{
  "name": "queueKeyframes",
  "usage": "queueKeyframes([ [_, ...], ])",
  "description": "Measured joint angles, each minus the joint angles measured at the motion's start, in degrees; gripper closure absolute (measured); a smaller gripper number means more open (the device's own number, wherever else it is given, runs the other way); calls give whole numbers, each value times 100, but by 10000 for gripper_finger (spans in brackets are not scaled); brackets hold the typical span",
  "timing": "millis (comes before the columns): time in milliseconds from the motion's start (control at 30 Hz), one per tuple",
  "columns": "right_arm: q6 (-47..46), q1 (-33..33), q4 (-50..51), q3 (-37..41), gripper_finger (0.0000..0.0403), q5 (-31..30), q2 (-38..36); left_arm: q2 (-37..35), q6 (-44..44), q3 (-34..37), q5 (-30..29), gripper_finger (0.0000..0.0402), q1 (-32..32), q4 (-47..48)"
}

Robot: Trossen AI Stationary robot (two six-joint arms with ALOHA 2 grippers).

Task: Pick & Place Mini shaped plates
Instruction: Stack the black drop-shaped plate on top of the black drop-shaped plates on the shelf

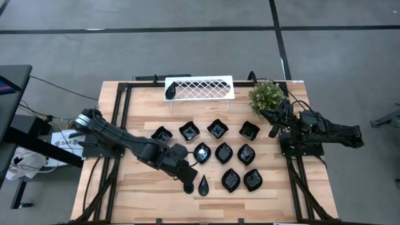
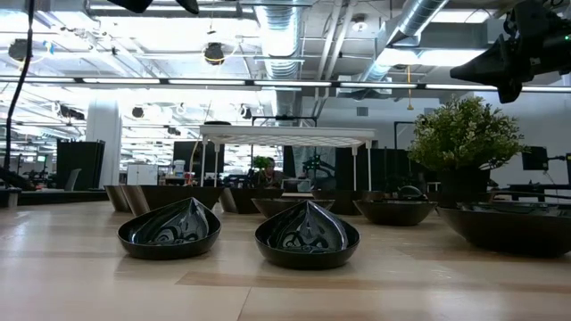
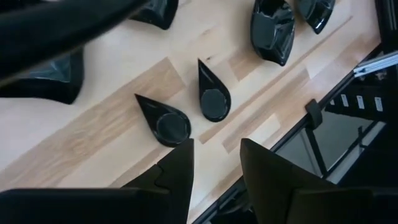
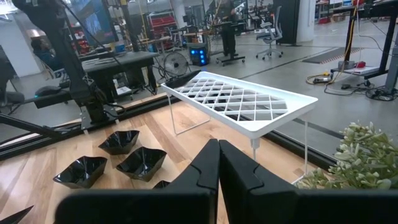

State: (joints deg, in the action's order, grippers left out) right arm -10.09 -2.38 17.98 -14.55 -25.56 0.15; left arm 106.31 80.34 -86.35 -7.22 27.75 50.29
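Two teardrop plates (image 3: 166,121) lie just ahead of the left gripper (image 3: 214,165).
Its fingers stand spread, holding nothing, above the tabletop; the other black plates (image 1: 224,152) sit rightward; the right gripper (image 1: 273,130), pressed together, waits beside the plant (image 1: 266,95).

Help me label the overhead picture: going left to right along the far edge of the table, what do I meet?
Narrow black dish at the rack's left end → white lattice rack → green bushy plant → right arm's shut tool, just past the plant.
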Motion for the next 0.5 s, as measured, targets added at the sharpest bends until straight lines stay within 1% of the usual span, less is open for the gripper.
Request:
queueKeyframes([
  [300, 0, -1, 0, -1, 401, 0, 0, 396, 344, 0, 0, 270, 116, -178],
  [500, 2, 1, 1, -1, 401, 0, 0, 762, 1164, 0, 8, 270, 359, -233],
])
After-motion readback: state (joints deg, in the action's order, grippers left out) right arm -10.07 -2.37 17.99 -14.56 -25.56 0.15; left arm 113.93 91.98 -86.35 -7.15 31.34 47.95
